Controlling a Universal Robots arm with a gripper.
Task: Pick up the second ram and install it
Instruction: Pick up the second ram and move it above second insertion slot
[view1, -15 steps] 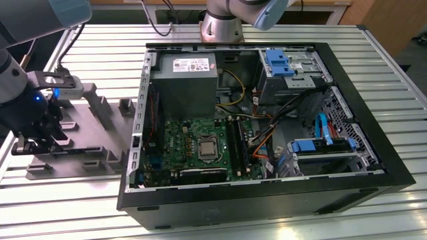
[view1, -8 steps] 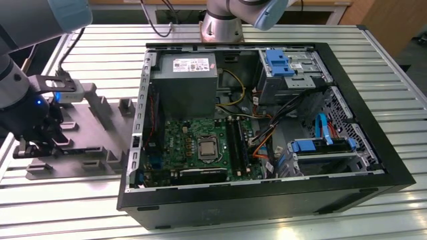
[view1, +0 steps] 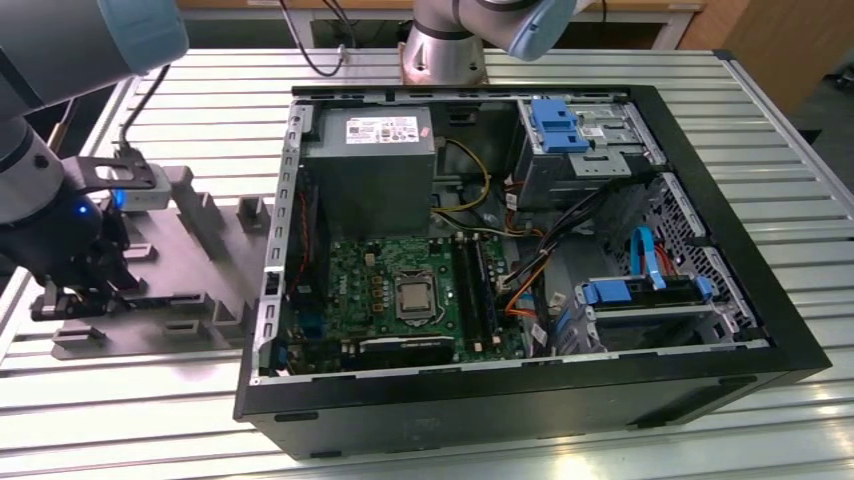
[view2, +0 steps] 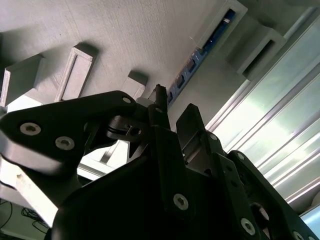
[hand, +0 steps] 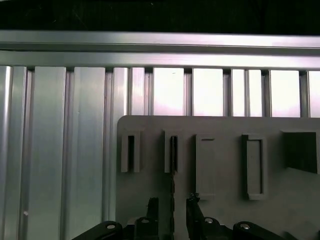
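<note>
The second ram (hand: 173, 167) is a thin dark stick standing on edge in a slot of the grey moulded tray (hand: 225, 132). In the second wrist view the ram (view2: 202, 47) shows a bluish face with small chips as it runs along the tray (view2: 125, 40). My gripper (hand: 172, 204) is low over the tray and open. One finger (hand: 152, 206) stands on each side of the stick with a gap to it, as the second wrist view of the gripper (view2: 174, 107) also shows. In the exterior view the gripper (view1: 83, 292) hangs over the tray (view1: 200, 265) at the left.
An open computer case (view1: 747, 340) lies on the slatted metal table (view1: 160, 400) at the exterior view's right. Inside it are the green motherboard (view1: 400, 290), its dark memory slots (view1: 475, 285), a grey power supply (view1: 367, 170), cables and blue drive brackets (view1: 554, 122). Upright blocks (view1: 254, 215) rise from the tray.
</note>
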